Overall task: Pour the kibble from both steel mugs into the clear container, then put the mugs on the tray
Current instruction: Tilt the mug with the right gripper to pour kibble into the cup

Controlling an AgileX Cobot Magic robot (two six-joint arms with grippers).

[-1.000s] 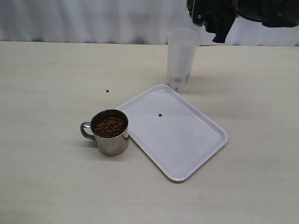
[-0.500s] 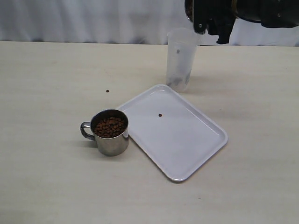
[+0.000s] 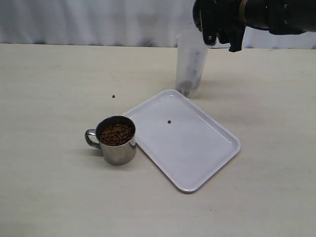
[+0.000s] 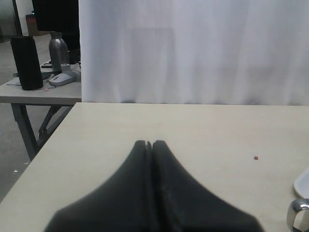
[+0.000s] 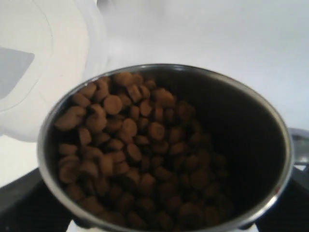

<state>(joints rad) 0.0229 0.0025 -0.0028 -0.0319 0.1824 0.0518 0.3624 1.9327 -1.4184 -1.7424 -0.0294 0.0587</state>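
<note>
My right gripper (image 3: 220, 25) is shut on a steel mug (image 3: 204, 20) and holds it tipped just above the rim of the clear container (image 3: 191, 63). In the right wrist view this mug (image 5: 164, 145) is full of kibble (image 5: 130, 145), with the container's rim (image 5: 58, 72) close beside it. A little kibble (image 3: 186, 89) lies in the container's bottom. The second steel mug (image 3: 116, 140) stands upright on the table, full of kibble, next to the white tray (image 3: 197, 153). My left gripper (image 4: 149, 143) is shut and empty, well above the table; it does not show in the exterior view.
One loose pellet (image 3: 169, 121) lies on the tray and another (image 3: 113, 96) on the table left of it. A white curtain hangs behind the table. Beyond the table's left edge stands a side table (image 4: 38, 92) with a bottle and a black box.
My right gripper has shifted left and down with the mug, tipping it closer over the container's rim. The mug on the table and the tray have not moved.
</note>
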